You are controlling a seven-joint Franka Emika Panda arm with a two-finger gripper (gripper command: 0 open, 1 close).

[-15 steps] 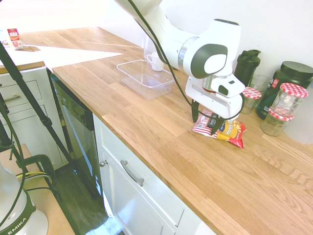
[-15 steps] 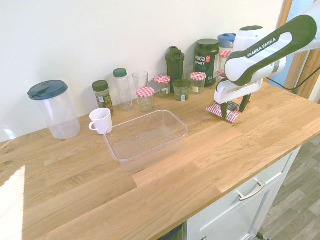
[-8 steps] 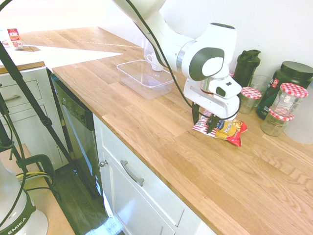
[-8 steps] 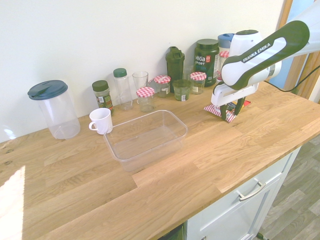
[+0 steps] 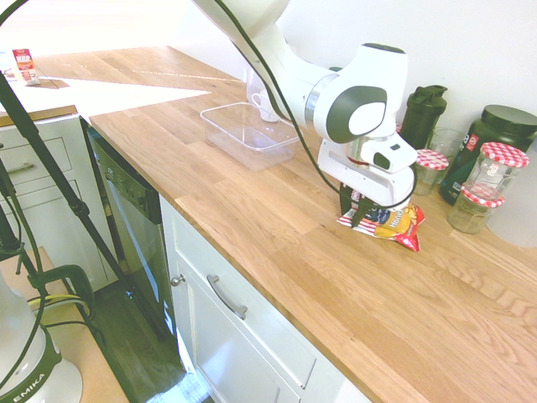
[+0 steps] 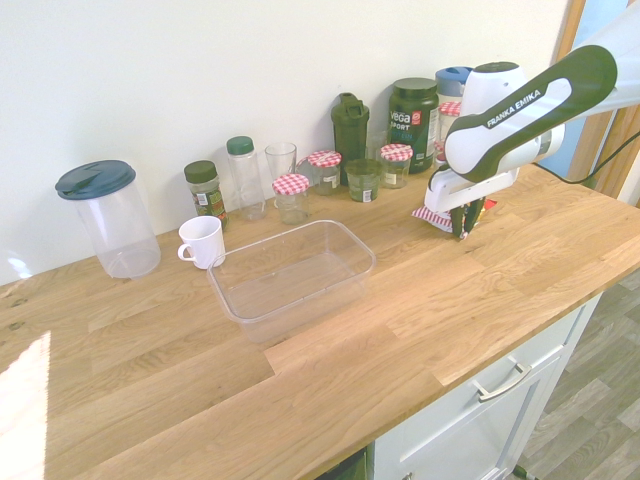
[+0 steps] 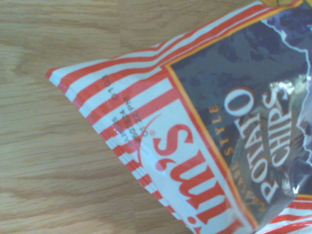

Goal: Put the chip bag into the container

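My fingers (image 5: 359,211) pinch narrowly around the striped end of the flat, crinkly red-and-yellow chip bag (image 5: 388,223) lying beneath them on the wooden bench (image 5: 277,243). It looks light, soft, slippery.

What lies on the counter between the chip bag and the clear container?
Nothing: only bare wooden counter lies between the chip bag and the container. The second exterior view shows this best; the first exterior view agrees.
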